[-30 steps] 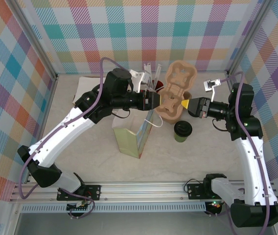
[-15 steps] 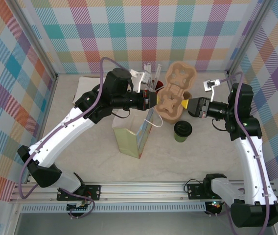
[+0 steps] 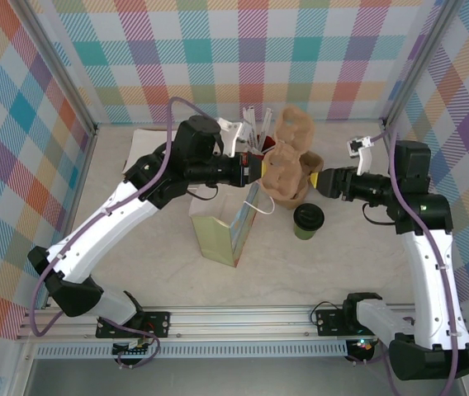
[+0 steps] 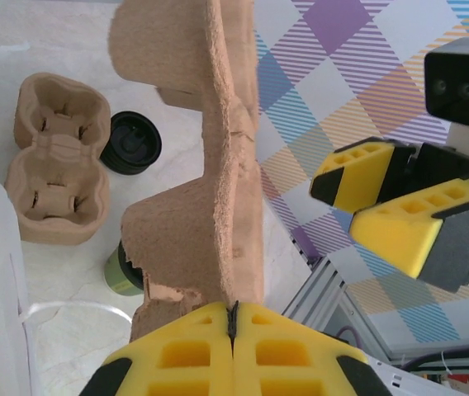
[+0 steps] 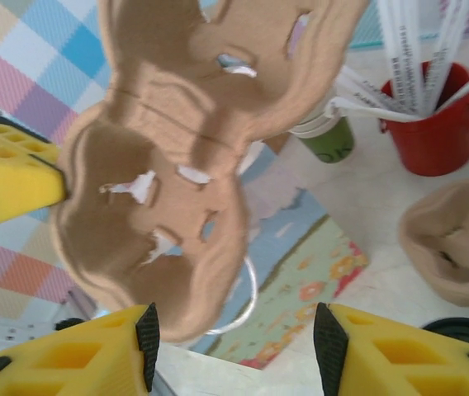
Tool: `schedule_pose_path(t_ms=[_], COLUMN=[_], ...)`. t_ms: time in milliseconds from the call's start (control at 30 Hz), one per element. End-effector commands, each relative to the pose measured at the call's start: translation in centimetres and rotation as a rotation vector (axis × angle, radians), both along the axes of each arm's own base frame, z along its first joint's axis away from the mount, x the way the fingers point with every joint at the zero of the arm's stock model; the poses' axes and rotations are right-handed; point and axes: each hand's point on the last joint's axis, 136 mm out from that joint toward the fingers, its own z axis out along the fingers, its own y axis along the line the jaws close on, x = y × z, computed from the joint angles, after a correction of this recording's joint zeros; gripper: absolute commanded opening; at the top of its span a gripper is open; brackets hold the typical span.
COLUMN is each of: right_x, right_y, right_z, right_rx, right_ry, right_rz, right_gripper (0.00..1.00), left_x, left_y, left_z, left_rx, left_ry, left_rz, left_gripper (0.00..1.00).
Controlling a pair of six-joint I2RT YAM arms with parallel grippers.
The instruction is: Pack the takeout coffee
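The left gripper (image 3: pixel 256 171) was clamped on a pulp cup carrier (image 3: pixel 288 157) just beyond the paper bag (image 3: pixel 216 235). The right gripper (image 3: pixel 311 176), fingers apart, faced it. The takeout coffee (image 3: pixel 308 219) stood just right of the bag.

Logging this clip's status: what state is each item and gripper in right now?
Left gripper: shut on the cup carrier's edge.
Cup carrier: held in the air, tilted.
Right gripper: open, beside that carrier.
Coffee: lidded, upright on the table.
Bag: standing upright.
Second carrier: flat on the table, empty.
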Motion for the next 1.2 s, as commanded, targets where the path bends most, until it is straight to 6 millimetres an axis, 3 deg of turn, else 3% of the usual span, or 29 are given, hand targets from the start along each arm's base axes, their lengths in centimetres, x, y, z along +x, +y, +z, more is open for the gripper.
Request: schedule_pose_path(t_ms=[0,167,433,733,1167], right_x=[-0.2,0.0,0.6,1.9,4.2], right_y=[-1.4,-1.3,1.3,5.0,7.6], right_z=[-0.7,1.0,3.4,3.1,1.0], right_rx=[-0.162,-0.213,-0.354,-0.578,-0.771], right_ry=[-0.021,-0.075,-0.203,-0.286,-0.334], right_rz=[-0.023,-0.006,0.106,0.264,0.349], right_gripper=[0.56,0.57,0.62,0.68,0.73], left_x=[-1.4,-1.7,-2.0,-2.1,-2.2], left_y=[1.2,1.5,1.2,1.5,1.5], left_z=[1.2,0.8,0.1,0.0,0.2], left_rx=[-0.024,-0.02,-0.014,0.0,-0.001], left_ry=[0.003,0.018,0.045,0.035,0.033], left_rz=[0.007,0.012,-0.008,-0.01,-0.012], left_gripper=[0.0,0.0,0.0,0.0,0.0])
